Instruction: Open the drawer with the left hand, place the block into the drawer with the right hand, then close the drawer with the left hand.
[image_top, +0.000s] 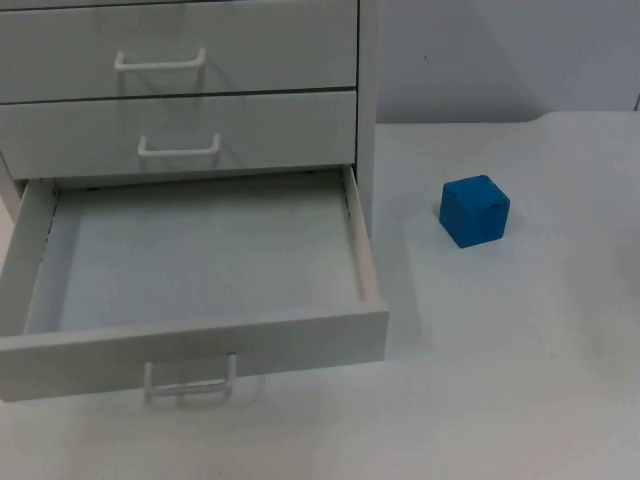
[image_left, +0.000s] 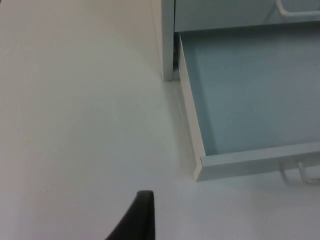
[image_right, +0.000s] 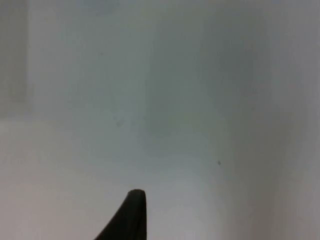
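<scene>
While the bottom drawer (image_top: 200, 270) stands pulled fully out at the lower left of the top view, you can see its pale grey floor bare from wall to wall, its front panel running across the frame with a white loop handle (image_top: 190, 382) hanging below it. Above it, you have two more drawers of the white cabinet (image_top: 366, 110), both pushed in, each with its own white handle. Look to the right of centre in the top view and you find the block (image_top: 474, 210): a bright blue cube with slightly rounded edges, sitting flat on the white table (image_top: 500, 380), well apart from the cabinet's right side and outside the drawer. Its top face looks a little lighter than the two sides turned to the camera.

From the left wrist view you see one black fingertip (image_left: 140, 216) of the left gripper over bare table, near the open drawer's outer corner. From the right wrist view you see one black fingertip (image_right: 131, 214) of the right gripper before a pale surface. You cannot tell whether either gripper's fingers are apart or together.
</scene>
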